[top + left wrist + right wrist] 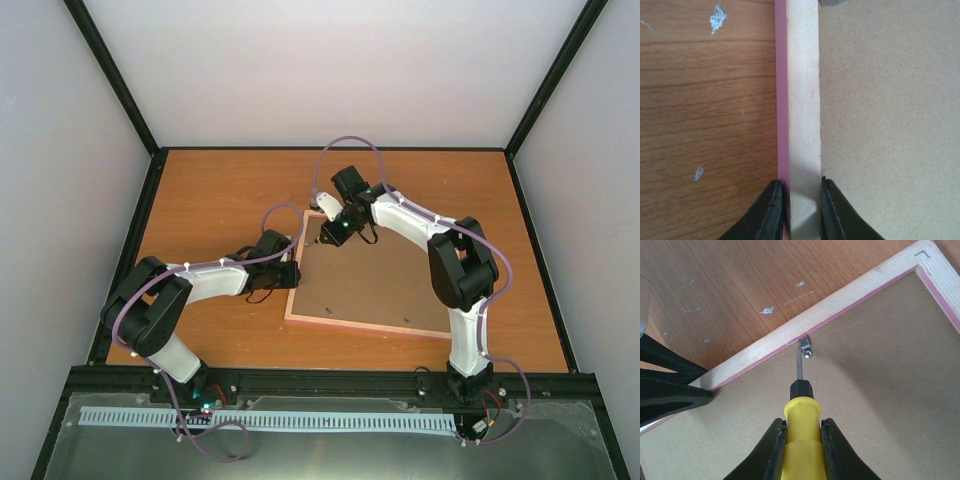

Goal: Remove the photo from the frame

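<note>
frame (pixel 804 100) pinched by its rail in left claw (pixel 800 187); right claw (pixel 803 424) clamps a yellow screwdriver (pixel 801 407), tip at metal tab (pixel 806 346).

Your top view looks down from above and behind the arm bases, far enough back to take in the whole tabletop (pixel 220 190) and frame (pixel 350 326). Your left wrist view sits very close, facing straight down past the left claw (pixel 801 192) onto one frame rail. Your right wrist view looks slantwise along the screwdriver (pixel 801 410) in the right claw (pixel 802 424) at that same rail. All three views share the frame and board (pixel 370 285).
</note>
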